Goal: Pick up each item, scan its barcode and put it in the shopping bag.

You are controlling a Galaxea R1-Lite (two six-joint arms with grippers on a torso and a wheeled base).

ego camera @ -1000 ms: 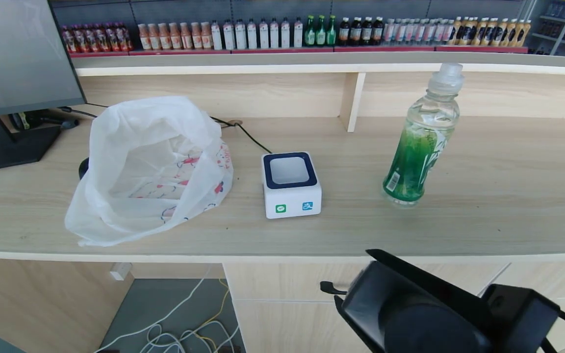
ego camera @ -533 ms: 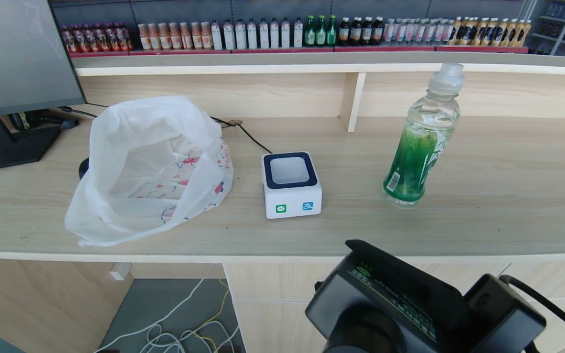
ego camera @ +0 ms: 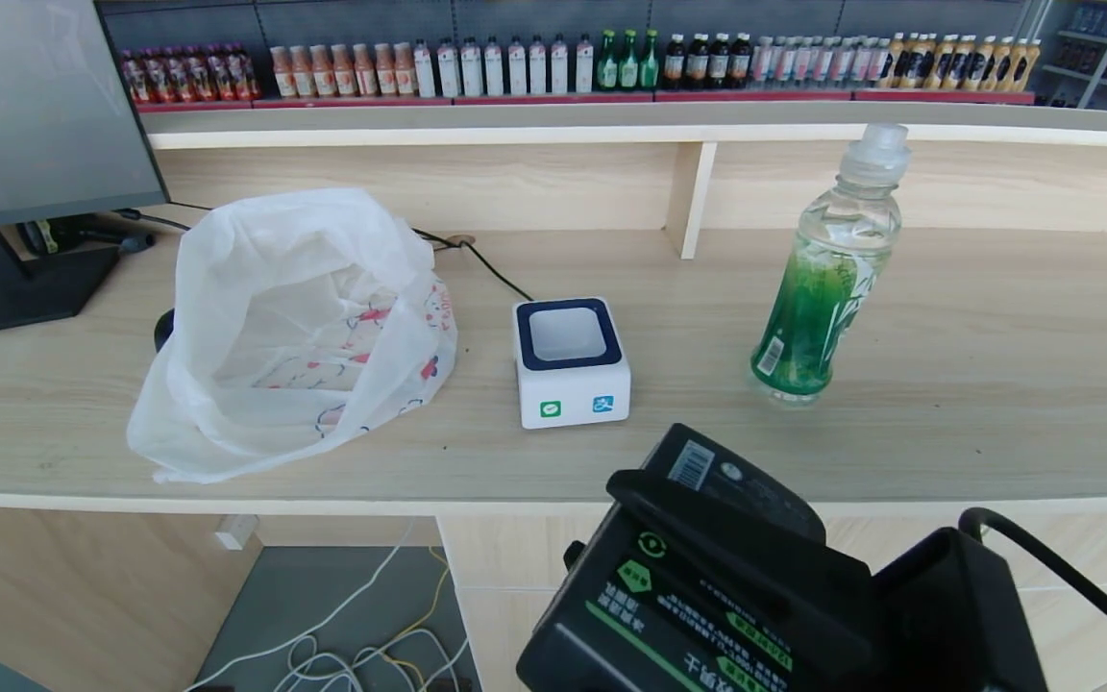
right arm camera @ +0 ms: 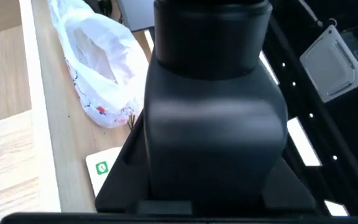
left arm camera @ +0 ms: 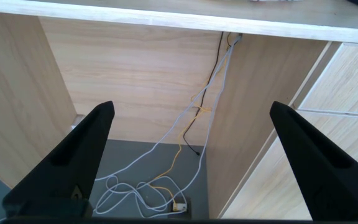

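My right gripper (ego camera: 784,586) is low in front of the counter edge, shut on a black container (ego camera: 698,577) with a green label and a barcode facing up. The right wrist view has the same black container (right arm camera: 213,143) close up, cap end outward. A white scanner box (ego camera: 570,360) sits mid-counter, with the open white shopping bag (ego camera: 294,327) to its left. A green drink bottle (ego camera: 827,269) stands upright to the scanner's right. My left gripper (left arm camera: 191,168) is open just in front of the counter edge, at about counter-top height, nothing between its fingers.
A monitor (ego camera: 25,115) on a black stand occupies the counter's far left, with a cable running to the scanner. A raised wooden ledge (ego camera: 611,135) backs the counter. Loose cables (left arm camera: 166,186) lie on the floor under it. Drawers (ego camera: 1092,577) sit at lower right.
My right arm has risen and shifted left with the black container, turning it so the barcode and green label now face up. Bag, scanner and green bottle have not moved.
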